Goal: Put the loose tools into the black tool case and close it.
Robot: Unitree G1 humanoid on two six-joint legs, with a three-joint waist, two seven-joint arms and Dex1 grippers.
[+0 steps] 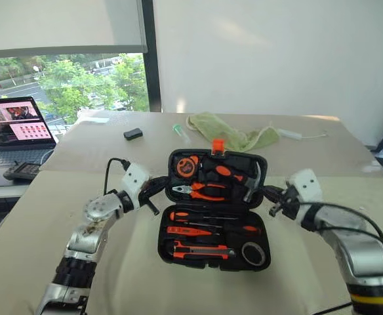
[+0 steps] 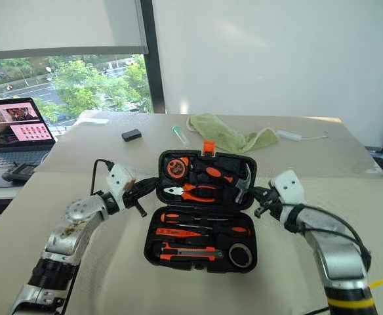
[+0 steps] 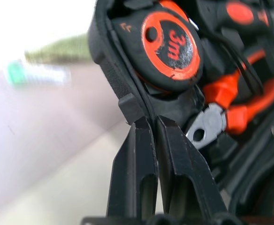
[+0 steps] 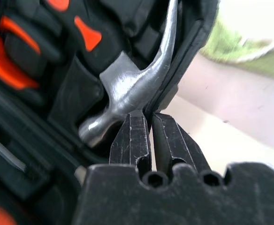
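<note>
Black plastic, the tool case (image 1: pixel 214 208) lay open mid-tabletop (image 1: pixel 80 164), lid tilted up, 2 screwdrivers (image 1: pixel 204 215), tester pen (image 1: pixel 188 230) and utility knife (image 1: pixel 201 249) already slotted in. Left pincer (image 1: pixel 156 186) and right pincer (image 1: pixel 268 193) were each clamped on a lid edge; closing and latching remained.

green cloth (image 1: pixel 232 136), small black block (image 1: pixel 133 134), laptop (image 1: pixel 14 130), table (image 1: pixel 322 157)
</note>
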